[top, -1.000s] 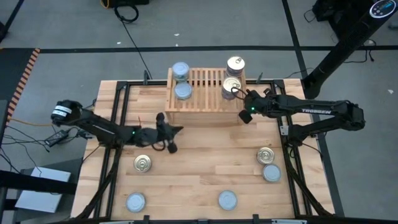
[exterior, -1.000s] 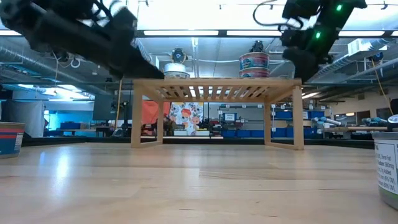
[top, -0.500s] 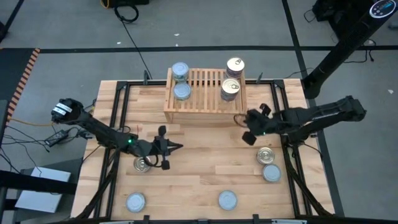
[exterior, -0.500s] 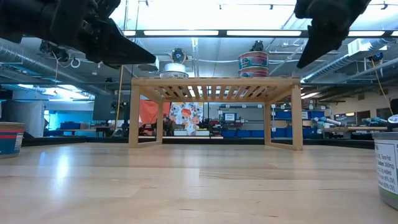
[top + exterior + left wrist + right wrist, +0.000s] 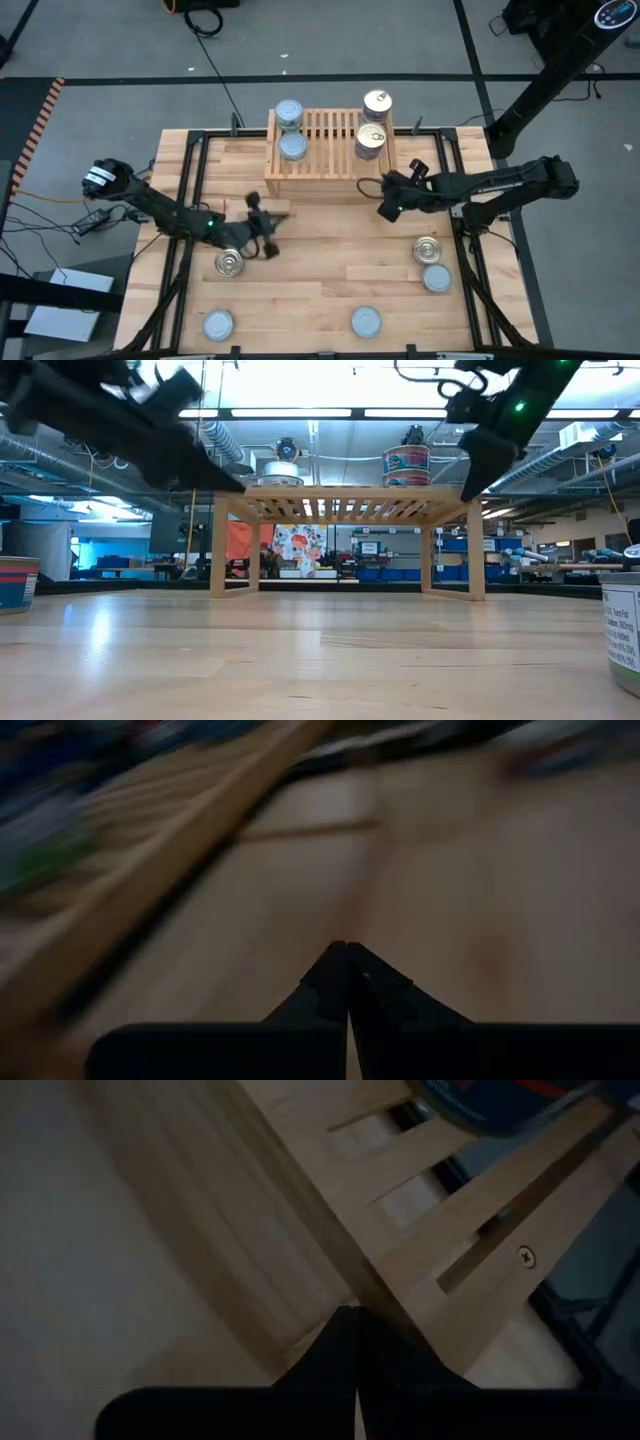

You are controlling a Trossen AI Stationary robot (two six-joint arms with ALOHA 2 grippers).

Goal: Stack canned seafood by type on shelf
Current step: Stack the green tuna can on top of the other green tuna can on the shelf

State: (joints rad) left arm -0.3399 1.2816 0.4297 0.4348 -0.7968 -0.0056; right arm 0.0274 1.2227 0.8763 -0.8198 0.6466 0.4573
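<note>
The wooden shelf (image 5: 330,128) stands at the table's far middle. Two silvery-blue tins (image 5: 291,130) rest on its left end and two golden-lidded tins (image 5: 372,122) on its right end. Loose tins stand on their bases on the table: a golden one (image 5: 230,263) near left, silvery ones (image 5: 218,325) (image 5: 366,321) along the near edge, and a golden (image 5: 427,249) and a silvery (image 5: 436,278) pair at the right. My left gripper (image 5: 283,213) hangs shut and empty before the shelf's left end. My right gripper (image 5: 381,213) is shut and empty at the shelf's near right corner. My right gripper's shut fingertips (image 5: 355,1315) slant down toward the shelf's front board near its right end. Whether they touch the board, I cannot tell.
Black rails (image 5: 190,200) run along both sides of the plank table. Bare wood lies between the shelf and the near row of tins. In the low view a tin (image 5: 625,630) stands close at the right and another (image 5: 15,582) at the left.
My right gripper has come away from the golden tins on the shelf, swung toward the near edge, then back left to the shelf's near right corner. My left gripper dipped toward the near edge over the golden tin, returned toward the shelf, and rolled. Both stayed shut.
</note>
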